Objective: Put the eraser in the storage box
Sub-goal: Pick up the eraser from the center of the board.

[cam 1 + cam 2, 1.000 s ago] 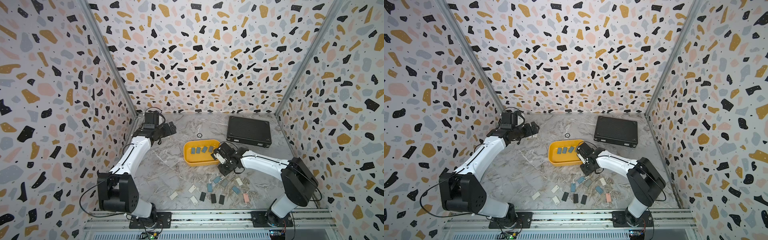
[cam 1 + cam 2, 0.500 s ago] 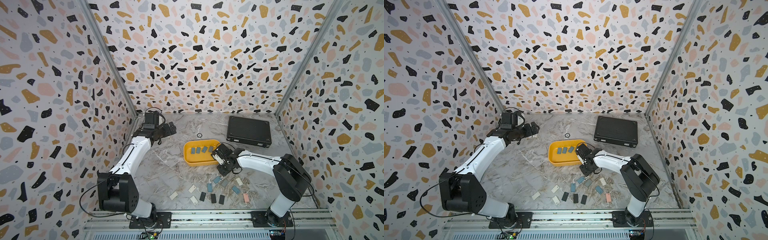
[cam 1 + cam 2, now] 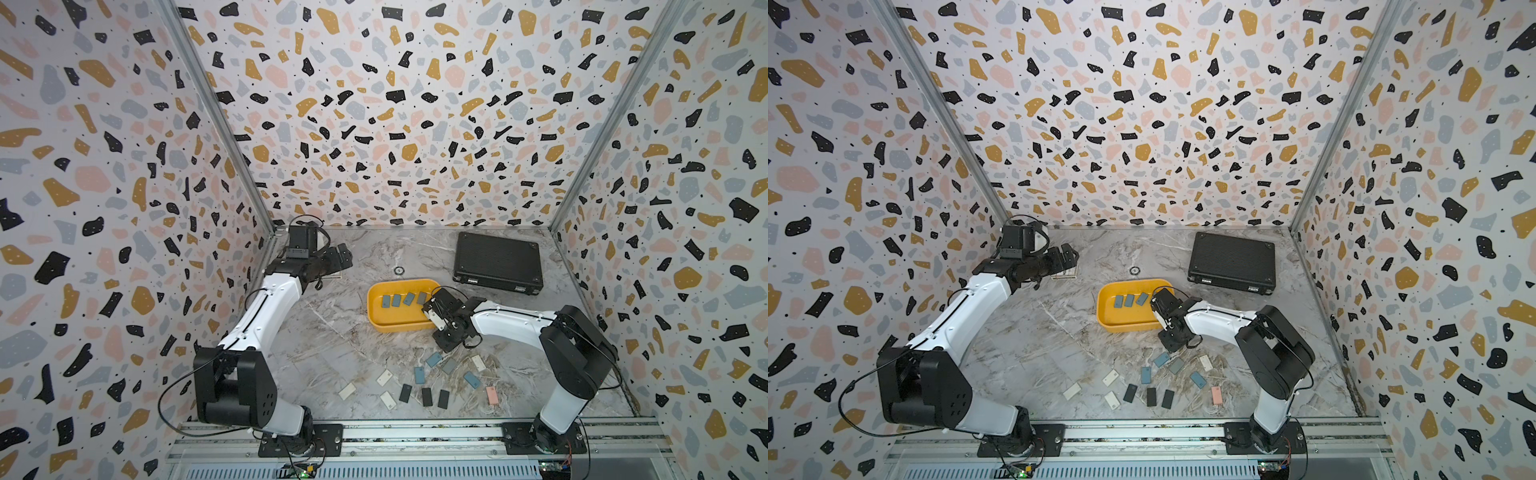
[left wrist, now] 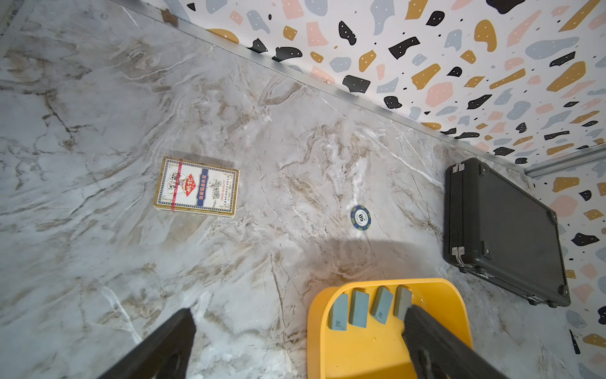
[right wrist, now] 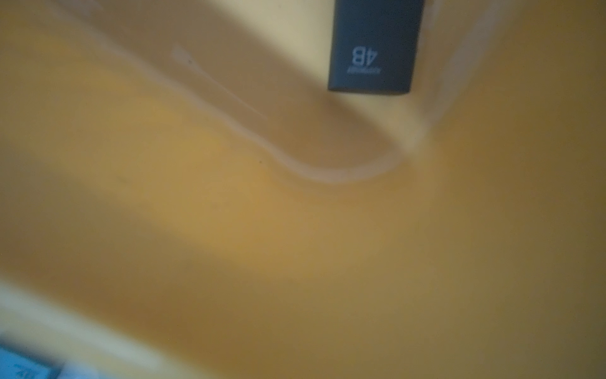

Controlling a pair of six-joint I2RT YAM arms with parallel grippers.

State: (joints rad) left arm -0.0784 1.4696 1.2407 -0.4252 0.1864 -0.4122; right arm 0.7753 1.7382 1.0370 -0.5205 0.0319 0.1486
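Observation:
The storage box (image 3: 395, 328), a shallow yellow tub, sits mid-table in both top views (image 3: 1125, 326). Several blue-grey erasers (image 3: 397, 300) lie in a row inside it, also seen in the left wrist view (image 4: 359, 308). My right gripper (image 3: 433, 312) hangs at the tub's right rim (image 3: 1158, 309); its jaws are hidden. A small white piece shows at its tip, and I cannot tell what it is. The right wrist view is filled by the blurred yellow tub (image 5: 229, 197) with a dark eraser (image 5: 373, 49) marked 4B. My left gripper (image 4: 300, 315) stands open at the back left (image 3: 338, 259).
Loose erasers, white, black, blue and pink, are scattered near the front edge (image 3: 434, 359). A black latched case (image 3: 498, 262) lies at the back right. A card pack (image 4: 196, 187) sits under the left gripper, and a poker chip (image 4: 360, 217) lies behind the tub.
The right arm's elbow has swung in to the left and its gripper has edged slightly toward the tub. The left arm has not moved.

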